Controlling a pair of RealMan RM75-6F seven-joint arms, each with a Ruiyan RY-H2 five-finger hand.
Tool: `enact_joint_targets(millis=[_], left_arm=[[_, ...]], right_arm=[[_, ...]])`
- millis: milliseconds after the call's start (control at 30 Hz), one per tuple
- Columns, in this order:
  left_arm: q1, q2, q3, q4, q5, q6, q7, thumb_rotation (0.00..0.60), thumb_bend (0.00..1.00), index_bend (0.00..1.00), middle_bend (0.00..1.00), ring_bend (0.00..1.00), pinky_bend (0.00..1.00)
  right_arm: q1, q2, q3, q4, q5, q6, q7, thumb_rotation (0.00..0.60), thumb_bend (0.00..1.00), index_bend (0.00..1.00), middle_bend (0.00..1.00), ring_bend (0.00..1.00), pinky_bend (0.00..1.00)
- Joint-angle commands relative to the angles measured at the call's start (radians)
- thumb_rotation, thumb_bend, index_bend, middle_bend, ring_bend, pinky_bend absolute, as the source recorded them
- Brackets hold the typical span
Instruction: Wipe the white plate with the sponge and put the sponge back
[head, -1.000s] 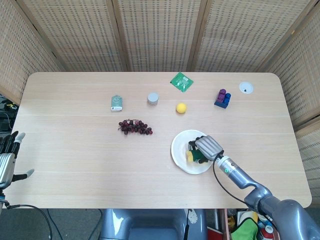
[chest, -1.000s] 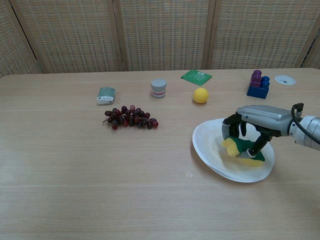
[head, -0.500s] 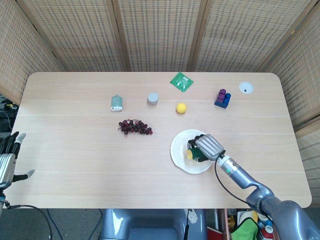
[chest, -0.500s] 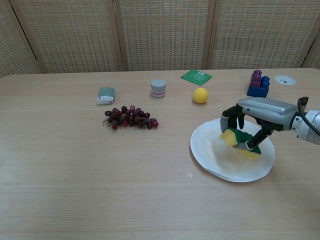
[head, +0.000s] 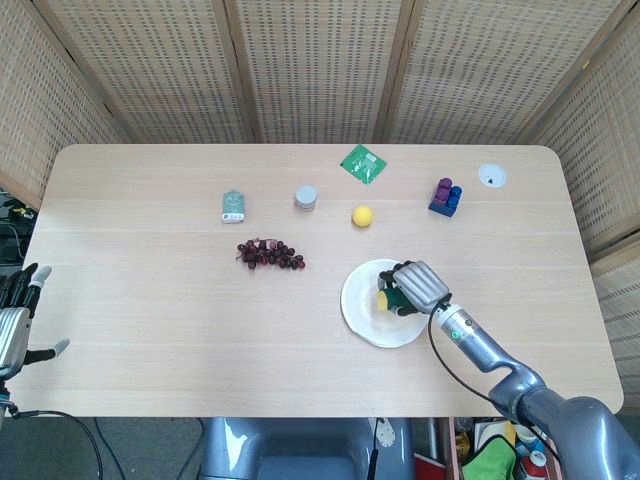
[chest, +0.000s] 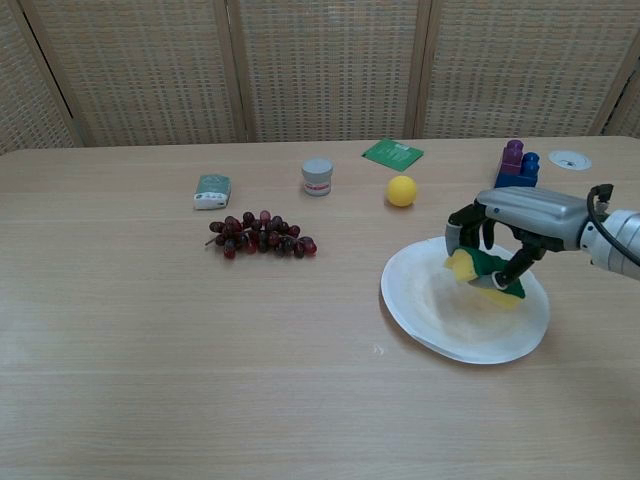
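A white plate (head: 364, 310) (chest: 440, 316) lies on the table, right of centre. My right hand (head: 420, 285) (chest: 522, 218) is over its far right part and grips a yellow and green sponge (head: 385, 299) (chest: 477, 271) that presses on the plate. My left hand (head: 14, 315) hangs off the table's left edge with its fingers spread and nothing in it; the chest view does not show it.
A bunch of dark grapes (head: 270, 254) (chest: 260, 234) lies left of the plate. Behind the plate are a yellow ball (head: 362, 215) (chest: 402, 190), a small grey jar (head: 306, 198), a green packet (head: 363, 163), purple and blue blocks (head: 445, 196) (chest: 518, 167) and a small white-green box (head: 233, 206).
My right hand has slid the sponge from the plate's near middle toward its far right part. The plate shifted slightly left. The left hand has stayed still.
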Motion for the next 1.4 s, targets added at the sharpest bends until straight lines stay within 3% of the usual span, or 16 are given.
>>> enact_joint_targets(millis=[33, 600, 900, 1033, 1400], left_arm=[[0.0, 0.0, 0.001, 0.001, 0.0, -0.001, 0.0, 0.6, 0.0, 0.0, 0.0, 0.0, 0.0], [-0.006, -0.004, 0.0, 0.007, -0.013, -0.014, 0.006, 0.6, 0.0, 0.0, 0.0, 0.0, 0.0], [-0.004, -0.003, -0.002, 0.004, -0.019, -0.009, 0.009, 0.6, 0.0, 0.0, 0.0, 0.0, 0.0], [-0.005, -0.003, 0.001, 0.002, -0.015, -0.011, 0.016, 0.6, 0.0, 0.0, 0.0, 0.0, 0.0], [-0.007, 0.0, -0.003, 0.001, -0.03, -0.018, 0.014, 0.6, 0.0, 0.0, 0.0, 0.0, 0.0]], right_arm=[[-0.004, -0.015, -0.012, 0.021, -0.002, -0.016, 0.004, 0.6, 0.3, 0.48, 0.54, 0.43, 0.44], [-0.014, -0.072, -0.026, 0.137, -0.007, -0.03, 0.062, 0.6, 0.3, 0.49, 0.54, 0.43, 0.44], [0.003, -0.012, 0.013, 0.012, -0.008, 0.058, 0.008, 0.6, 0.3, 0.49, 0.54, 0.43, 0.44], [0.007, 0.004, 0.024, -0.069, 0.013, 0.021, -0.035, 0.6, 0.3, 0.49, 0.55, 0.43, 0.44], [-0.016, -0.056, -0.002, -0.018, 0.033, -0.057, -0.043, 0.6, 0.3, 0.49, 0.55, 0.43, 0.44]])
